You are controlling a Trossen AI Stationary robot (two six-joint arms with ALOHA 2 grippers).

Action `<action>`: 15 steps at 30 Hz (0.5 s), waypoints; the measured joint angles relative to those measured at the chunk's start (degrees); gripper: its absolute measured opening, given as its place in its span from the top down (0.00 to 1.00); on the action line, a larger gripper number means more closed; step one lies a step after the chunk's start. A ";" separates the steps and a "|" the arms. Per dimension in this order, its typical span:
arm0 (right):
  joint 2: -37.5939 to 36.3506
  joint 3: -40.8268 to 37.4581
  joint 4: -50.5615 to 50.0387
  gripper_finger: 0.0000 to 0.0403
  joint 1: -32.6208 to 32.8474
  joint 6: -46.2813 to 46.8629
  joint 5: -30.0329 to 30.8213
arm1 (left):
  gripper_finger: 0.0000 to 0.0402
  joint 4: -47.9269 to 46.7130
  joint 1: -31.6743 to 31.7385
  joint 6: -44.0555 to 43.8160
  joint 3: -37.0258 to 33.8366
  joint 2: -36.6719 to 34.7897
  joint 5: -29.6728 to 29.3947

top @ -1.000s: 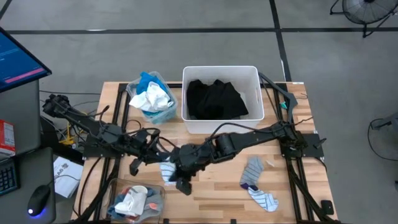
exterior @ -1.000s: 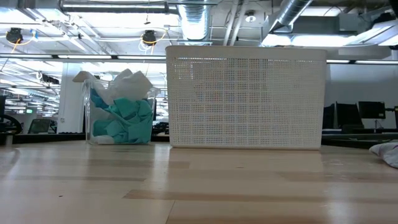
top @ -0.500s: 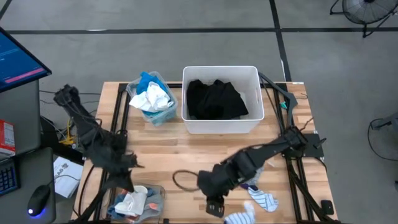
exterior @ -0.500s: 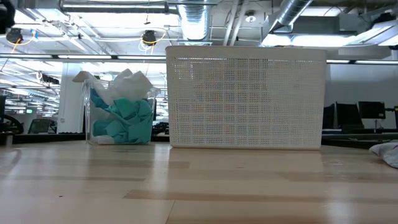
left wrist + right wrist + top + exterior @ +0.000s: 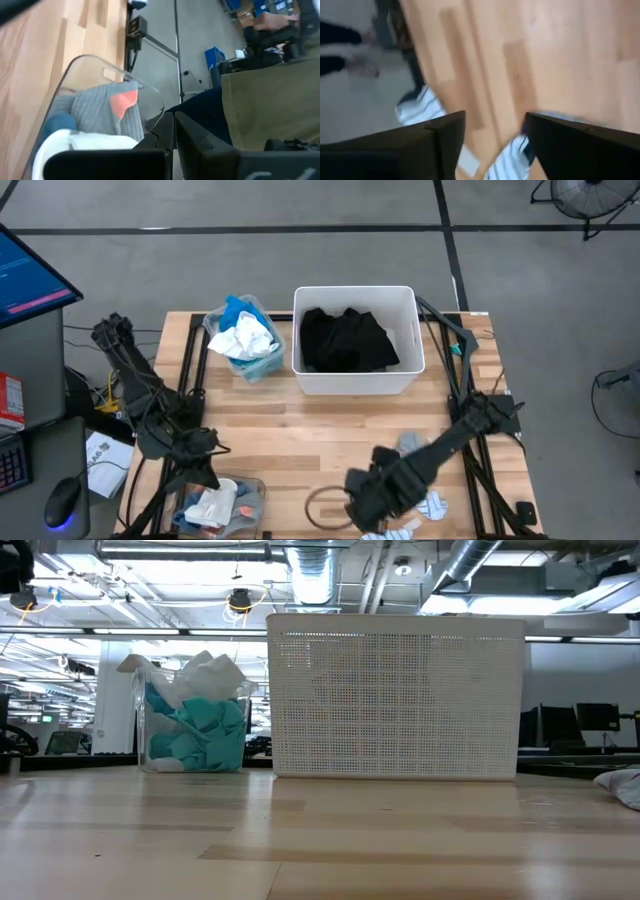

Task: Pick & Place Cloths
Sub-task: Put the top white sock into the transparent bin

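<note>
My right gripper [image 5: 372, 502] hangs open over the wood near the table's near edge, pointing down, with nothing between its fingers. Two striped socks [image 5: 432, 505] [image 5: 392, 529] lie flat on the table beside it; one striped sock [image 5: 417, 107] shows just past the fingers. A grey sock [image 5: 410, 444] lies farther back. My left gripper [image 5: 173, 131] is shut and empty above the near-left clear bin [image 5: 215, 502], which holds grey, white and orange cloths [image 5: 102, 107]. A black cloth [image 5: 345, 340] fills the white tub [image 5: 355, 385].
A second clear bin [image 5: 243, 338] at the back left holds white, teal and blue cloths [image 5: 200, 720]. The tub [image 5: 395, 695] stands at the table's far middle. A person's legs [image 5: 250, 115] show beyond the table's near edge. Bare wood lies mid-table.
My left gripper has swung from mid-table toward the left edge, to above the near-left bin, and rolled. My right gripper has gone toward the near edge and to the right and tipped to point down. A striped sock that was at the grippers mid-table now lies at the near edge.
</note>
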 joint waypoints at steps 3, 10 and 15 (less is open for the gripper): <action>-0.13 -4.46 4.42 0.41 3.09 1.59 -3.39 | 0.98 2.15 0.00 2.53 0.00 0.00 -0.88; -0.04 -15.79 16.52 0.25 9.75 4.89 -5.71 | 0.84 8.65 0.02 8.79 0.00 0.00 -5.02; -0.04 -21.78 23.05 0.24 10.51 5.91 -5.69 | 0.74 9.69 0.06 8.96 0.00 0.00 -7.55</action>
